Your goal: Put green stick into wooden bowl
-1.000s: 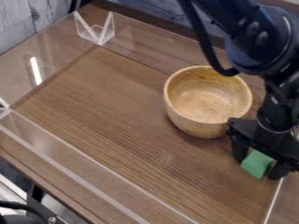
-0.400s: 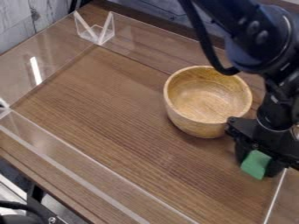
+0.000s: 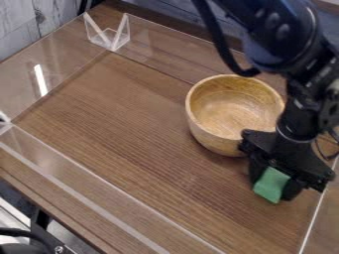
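The green stick (image 3: 272,185) shows as a bright green block between the black fingers of my gripper (image 3: 276,177), which is shut on it and points down. It hangs just off the tabletop at the lower right, right beside the near right wall of the wooden bowl (image 3: 236,113). The bowl is round, light tan and holds nothing. Most of the stick's length is hidden by the gripper body.
A clear acrylic wall (image 3: 79,193) runs along the front and left of the dark wooden table (image 3: 119,119). A small clear stand (image 3: 109,35) sits at the back left. The black arm (image 3: 265,35) reaches over the bowl from the top right.
The gripper has shut on the green stick and shifted left and slightly up with it, closer to the bowl's side.
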Available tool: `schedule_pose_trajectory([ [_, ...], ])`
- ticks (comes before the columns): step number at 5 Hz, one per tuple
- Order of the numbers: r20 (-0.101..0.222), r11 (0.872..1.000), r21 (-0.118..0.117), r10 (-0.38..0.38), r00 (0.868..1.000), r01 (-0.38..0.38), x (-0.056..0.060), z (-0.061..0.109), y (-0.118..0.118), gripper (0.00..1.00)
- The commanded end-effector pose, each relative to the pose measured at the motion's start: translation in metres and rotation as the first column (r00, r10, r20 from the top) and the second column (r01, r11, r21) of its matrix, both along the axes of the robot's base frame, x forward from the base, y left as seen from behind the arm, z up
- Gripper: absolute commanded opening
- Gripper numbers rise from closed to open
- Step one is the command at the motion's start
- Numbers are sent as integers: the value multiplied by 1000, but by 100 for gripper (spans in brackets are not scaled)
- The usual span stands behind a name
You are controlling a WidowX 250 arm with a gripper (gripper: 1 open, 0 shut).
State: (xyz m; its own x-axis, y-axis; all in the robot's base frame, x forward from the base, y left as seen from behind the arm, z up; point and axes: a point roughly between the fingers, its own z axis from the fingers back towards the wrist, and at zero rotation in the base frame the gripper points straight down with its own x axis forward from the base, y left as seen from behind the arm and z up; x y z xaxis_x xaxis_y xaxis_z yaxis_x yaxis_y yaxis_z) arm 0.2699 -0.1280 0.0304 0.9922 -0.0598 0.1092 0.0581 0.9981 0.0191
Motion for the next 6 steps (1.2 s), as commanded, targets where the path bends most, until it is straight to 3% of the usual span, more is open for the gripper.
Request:
schedule_pose_trajectory([
  [1,62,999,-34,21,998,-19,10,44,7,0],
  [2,83,995,-61,80,993,-75,17,80,25,0],
  [3,104,990,-62,134,985,-128,35,101,62,0],
  [5,112,990,-77,122,986,-114,31,83,24,0],
  [6,115,989,-79,132,985,-124,31,81,36,0],
])
